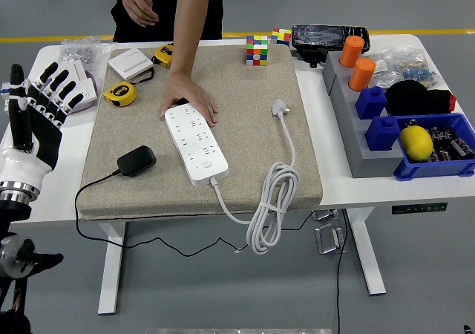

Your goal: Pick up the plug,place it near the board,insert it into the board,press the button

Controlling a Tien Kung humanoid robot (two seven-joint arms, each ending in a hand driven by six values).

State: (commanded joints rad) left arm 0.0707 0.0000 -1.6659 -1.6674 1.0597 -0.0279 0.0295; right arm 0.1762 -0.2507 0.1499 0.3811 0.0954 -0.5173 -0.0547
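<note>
— Fingers (56, 89) on the left hand (37, 115)?
— Spread apart, holding nothing.
— And the plug (136, 160)?
— Right of them, below, on the mat (245, 133), beside the board (195, 143) a person's hand (190, 101) steadies.
</note>
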